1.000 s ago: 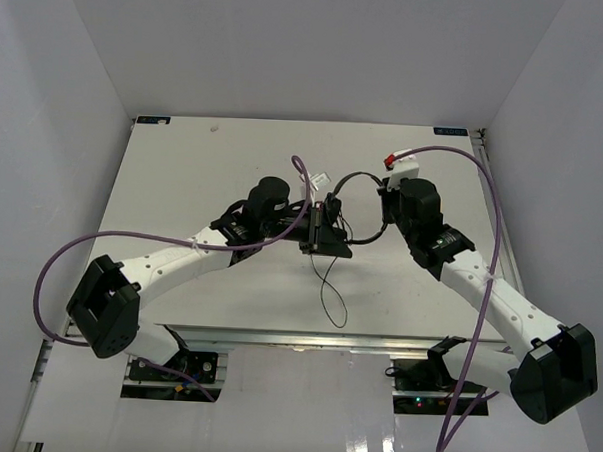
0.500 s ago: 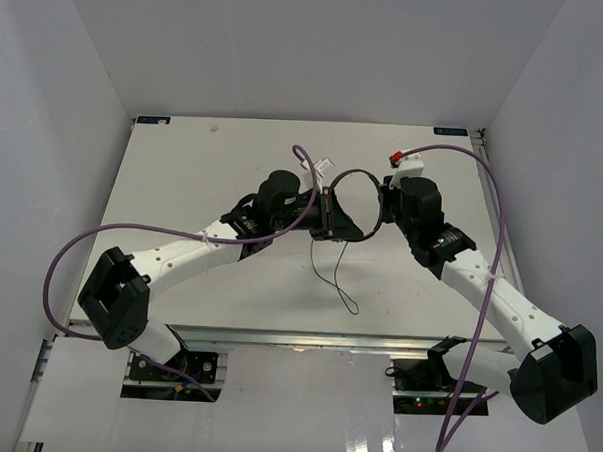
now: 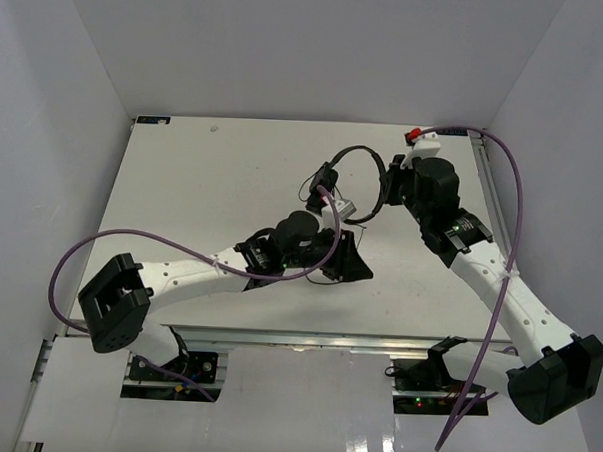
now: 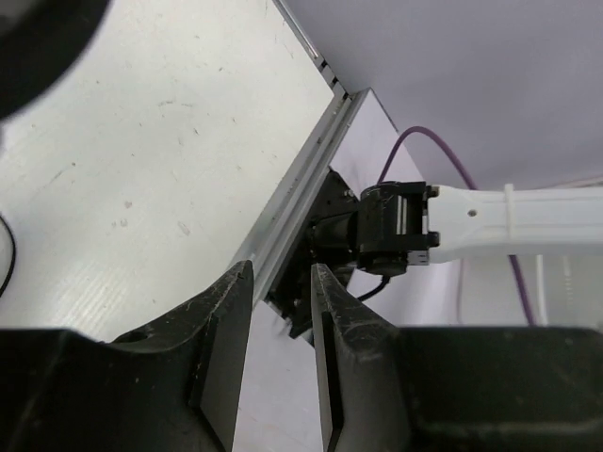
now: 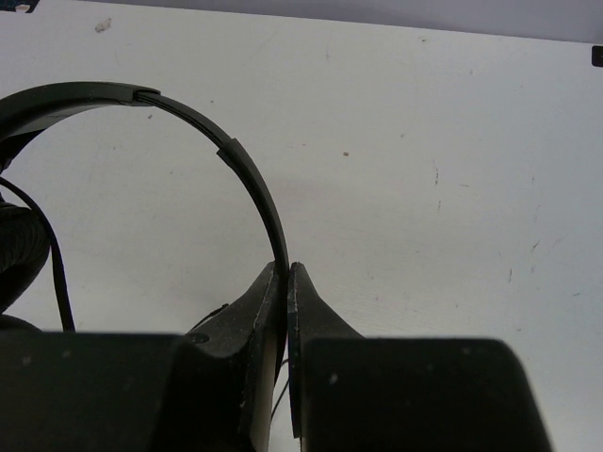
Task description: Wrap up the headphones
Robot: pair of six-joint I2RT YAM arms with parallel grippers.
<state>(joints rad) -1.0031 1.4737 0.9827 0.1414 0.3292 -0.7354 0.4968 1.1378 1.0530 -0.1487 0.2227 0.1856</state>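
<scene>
The black headphones hang from my right gripper (image 3: 386,190), which is shut on the thin headband (image 3: 361,150) near its right end. One round earcup (image 3: 327,177) hangs at the left end, above the table's back middle. In the right wrist view the headband (image 5: 247,179) arches up and left from the shut gripper (image 5: 286,268). An earcup (image 5: 14,254) and the thin cord (image 5: 58,273) show at the left edge. My left gripper (image 3: 358,267) is nearer the front, apart from the headphones. It is slightly open and empty in the left wrist view (image 4: 281,273).
The left wrist view looks past the table's front rail (image 4: 292,207) at the right arm's black base (image 4: 391,231). Purple arm cables (image 3: 161,242) (image 3: 513,205) loop over the left side and along the right arm. White walls enclose the table (image 3: 183,181).
</scene>
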